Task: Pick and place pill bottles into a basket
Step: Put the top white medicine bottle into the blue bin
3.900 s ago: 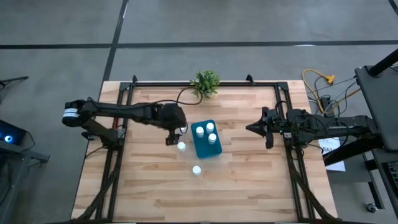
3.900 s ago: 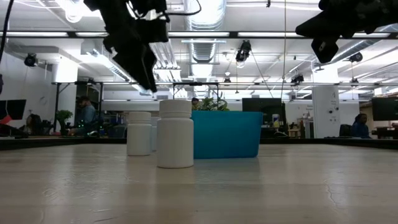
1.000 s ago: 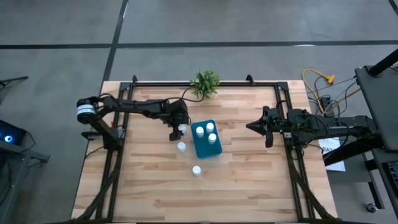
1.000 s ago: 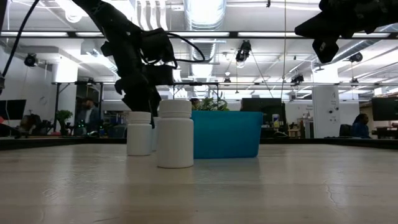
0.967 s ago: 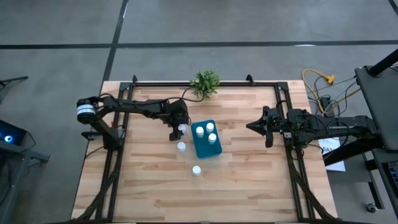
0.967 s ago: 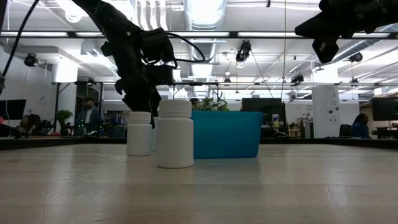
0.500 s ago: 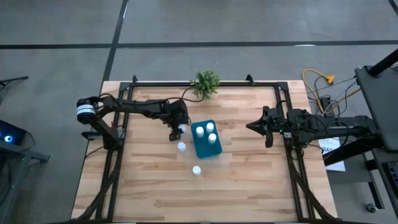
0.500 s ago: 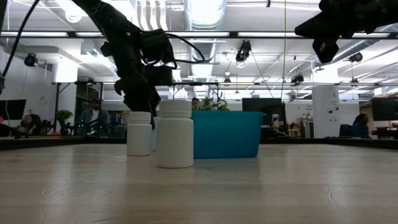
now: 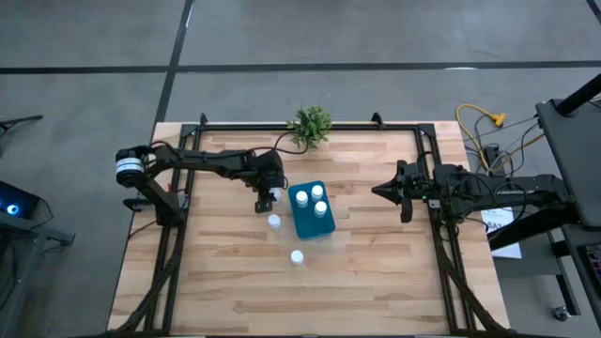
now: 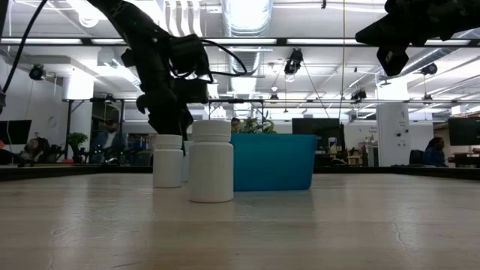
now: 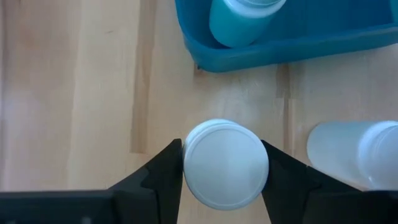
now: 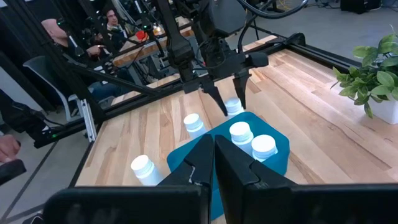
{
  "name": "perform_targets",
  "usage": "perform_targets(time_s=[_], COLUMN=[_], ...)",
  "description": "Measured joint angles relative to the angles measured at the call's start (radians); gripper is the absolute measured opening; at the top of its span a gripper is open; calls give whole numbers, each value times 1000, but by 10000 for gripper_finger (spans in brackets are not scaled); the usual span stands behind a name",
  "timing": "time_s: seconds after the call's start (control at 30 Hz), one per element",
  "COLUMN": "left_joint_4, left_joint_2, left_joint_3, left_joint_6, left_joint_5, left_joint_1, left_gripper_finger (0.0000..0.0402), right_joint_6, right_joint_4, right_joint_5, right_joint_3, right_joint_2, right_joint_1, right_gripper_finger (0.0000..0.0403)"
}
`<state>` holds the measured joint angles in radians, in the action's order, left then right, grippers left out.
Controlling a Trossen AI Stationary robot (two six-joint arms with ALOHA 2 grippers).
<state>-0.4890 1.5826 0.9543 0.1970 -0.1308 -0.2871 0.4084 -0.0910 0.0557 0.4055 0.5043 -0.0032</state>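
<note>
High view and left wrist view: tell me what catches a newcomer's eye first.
The teal basket mid-table with white pill bottles standing in it stands out first. Just left of it, the left claw straddles the cap of a pill bottle on the table. The right claw, shut, waits at the table's right side.

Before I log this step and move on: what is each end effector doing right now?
Left end effector: fingers closed against the cap of a pill bottle beside the basket.
Right end effector: shut, empty, waiting at the table's right side.
</note>
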Motion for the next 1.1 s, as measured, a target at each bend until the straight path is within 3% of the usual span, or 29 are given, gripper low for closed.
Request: perform_targets(time_s=[0.27,0.53,0.7,1.1], left_joint_4=[-11,-154,-160,-158], left_joint_2=[-8,-16,-50,-97], left_joint_3=[37,135,194,312], left_joint_6=[-3,-1,-2,-35], left_joint_5=[11,10,5,-76], left_joint_1=[0,0,-1,37], left_gripper_finger=[156,155,155,155], right_joint_6=[0,-1,-5,-8], right_joint_4=[0,0,0,0], right_joint_5=[0,0,0,0], right_joint_3=[0,0,0,0], right_joint_2=[0,1,1,1], right_joint_1=[0,0,0,0], right_gripper_finger=[8,8,8,8])
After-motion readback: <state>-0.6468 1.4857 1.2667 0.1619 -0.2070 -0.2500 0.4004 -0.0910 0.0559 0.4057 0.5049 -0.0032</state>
